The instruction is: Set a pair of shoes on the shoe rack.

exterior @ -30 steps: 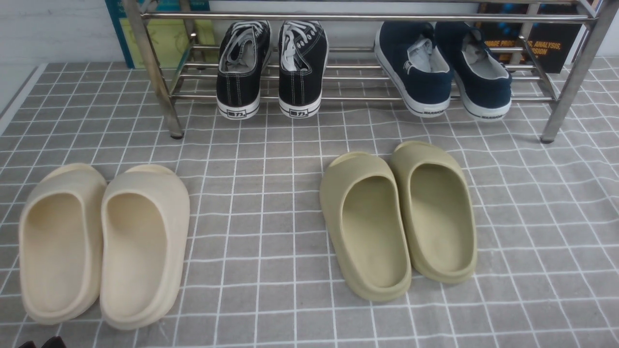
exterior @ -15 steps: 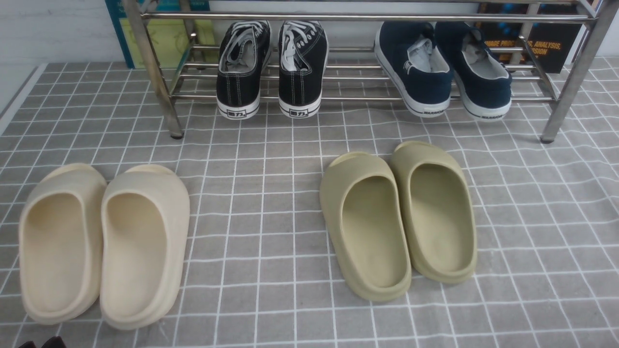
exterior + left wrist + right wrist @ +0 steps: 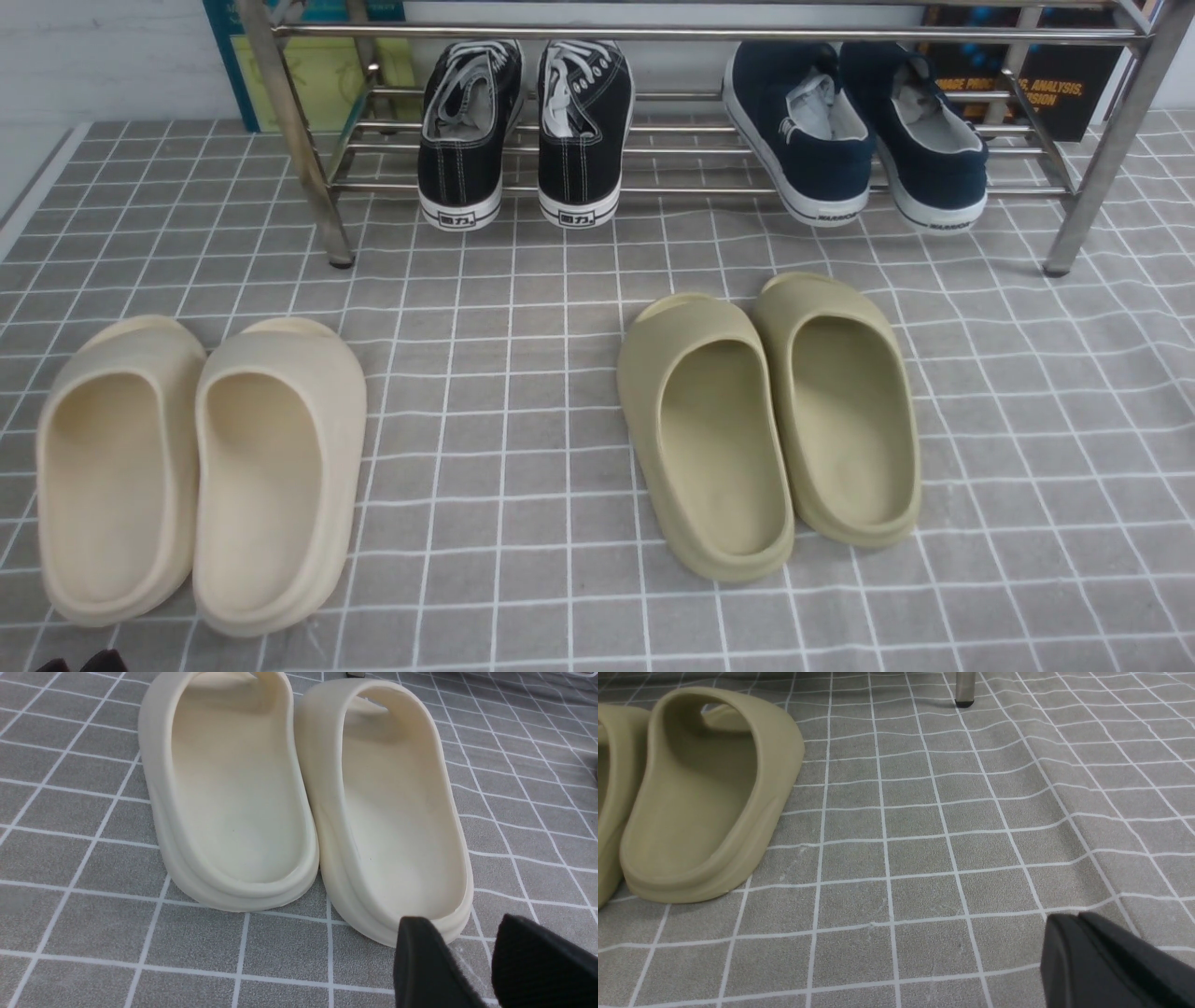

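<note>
Navy pair racked; residual risk is disturbance of loose footwear.

We find the navy slip-on shoes point(image 3: 854, 131) on the shoe rack point(image 3: 700, 34) at one o'clock, heels overhanging the front tube; a knock could tip them off. The left gripper point(image 3: 472, 961) stands parted and empty just beside the cream slippers point(image 3: 299, 788); the right gripper point(image 3: 1083, 947) is closed on nothing. Count: two navy shoes, two black sneakers point(image 3: 523, 131), two cream slippers, two olive slippers point(image 3: 770, 420).
</note>
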Controlling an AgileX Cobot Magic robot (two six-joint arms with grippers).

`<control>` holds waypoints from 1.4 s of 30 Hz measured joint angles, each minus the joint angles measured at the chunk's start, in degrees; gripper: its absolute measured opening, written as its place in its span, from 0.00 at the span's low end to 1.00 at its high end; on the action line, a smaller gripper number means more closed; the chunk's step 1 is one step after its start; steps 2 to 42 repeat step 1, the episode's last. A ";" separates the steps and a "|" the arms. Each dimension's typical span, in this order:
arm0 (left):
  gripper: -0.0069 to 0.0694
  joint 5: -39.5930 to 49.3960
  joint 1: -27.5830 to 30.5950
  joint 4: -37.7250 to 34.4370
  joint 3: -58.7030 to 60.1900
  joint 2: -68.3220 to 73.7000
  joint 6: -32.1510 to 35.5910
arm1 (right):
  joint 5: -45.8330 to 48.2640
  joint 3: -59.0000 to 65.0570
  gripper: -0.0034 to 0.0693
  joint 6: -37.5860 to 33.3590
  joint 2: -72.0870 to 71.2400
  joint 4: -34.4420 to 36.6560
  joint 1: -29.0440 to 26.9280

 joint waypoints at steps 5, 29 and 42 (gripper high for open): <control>0.40 0.00 0.00 0.00 0.00 0.00 0.00 | 0.00 0.00 0.10 0.00 0.00 0.00 0.00; 0.40 0.00 0.00 0.00 0.00 0.00 0.00 | 0.00 0.00 0.10 0.00 0.00 0.00 0.00; 0.40 0.00 0.00 0.00 0.00 0.00 0.00 | 0.00 0.00 0.10 0.00 0.00 0.00 0.00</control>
